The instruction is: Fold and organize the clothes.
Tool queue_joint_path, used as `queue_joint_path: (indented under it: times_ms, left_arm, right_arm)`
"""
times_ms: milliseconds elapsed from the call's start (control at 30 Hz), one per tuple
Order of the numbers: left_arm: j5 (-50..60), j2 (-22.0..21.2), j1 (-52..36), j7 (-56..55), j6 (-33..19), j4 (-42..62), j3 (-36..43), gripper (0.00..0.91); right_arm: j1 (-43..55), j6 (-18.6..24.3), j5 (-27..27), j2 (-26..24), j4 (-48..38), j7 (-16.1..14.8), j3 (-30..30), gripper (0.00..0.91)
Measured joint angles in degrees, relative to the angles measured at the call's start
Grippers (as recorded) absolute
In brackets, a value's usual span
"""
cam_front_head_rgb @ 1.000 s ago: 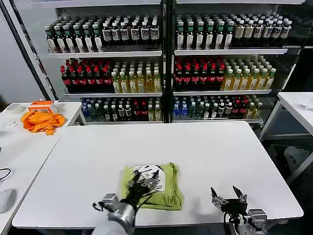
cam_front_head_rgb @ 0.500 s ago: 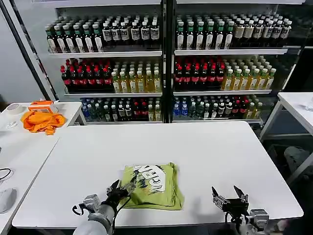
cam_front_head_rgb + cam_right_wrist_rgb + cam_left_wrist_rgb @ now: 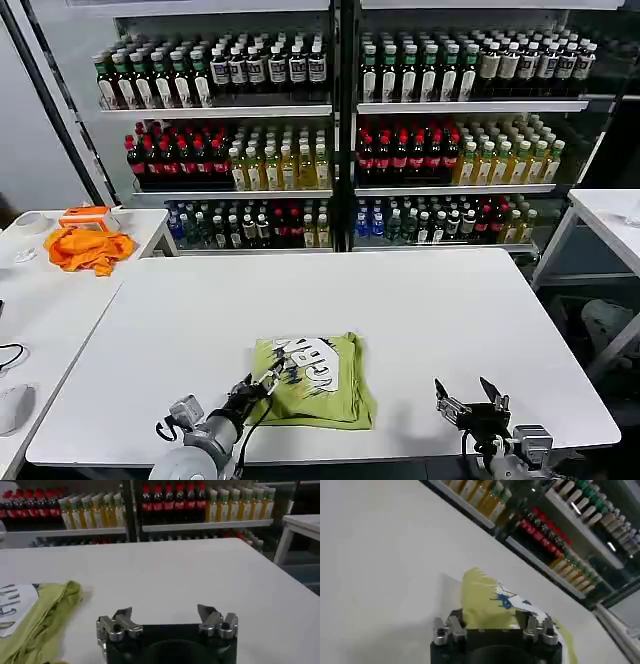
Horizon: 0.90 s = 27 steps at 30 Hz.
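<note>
Lime-green T-shirt [image 3: 312, 379] is folded on white table [image 3: 420, 310]; left gripper [image 3: 252, 390] closed on its edge, right gripper [image 3: 470, 398] wide, apart.

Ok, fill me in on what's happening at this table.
A lime-green T-shirt lies folded into a compact rectangle near the front edge of the white table, a white printed graphic facing up. The left gripper sits closed on the shirt's near-left corner, low over the table, pinching the fabric. The right gripper waits open off to the shirt's right, near the table's front edge, empty. An orange cloth lies on a side table to the left.
</note>
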Motion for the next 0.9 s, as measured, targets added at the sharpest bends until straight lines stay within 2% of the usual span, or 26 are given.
queue_joint_path:
  times_ms: [433,900]
  left_arm:
    - [-7.4,-2.3,0.3,3.2,-2.9,0.5,-0.6,0.020]
    - [-11.5,-7.5,-0.2,5.0,-5.8,-0.6,-3.1,0.020]
  right_arm:
    - [0.3,-0.2,0.0,0.1,-0.2,0.0,-0.2,0.907]
    - [1.1,-0.3,0.5,0.0,-0.6,0.1,-0.5,0.907]
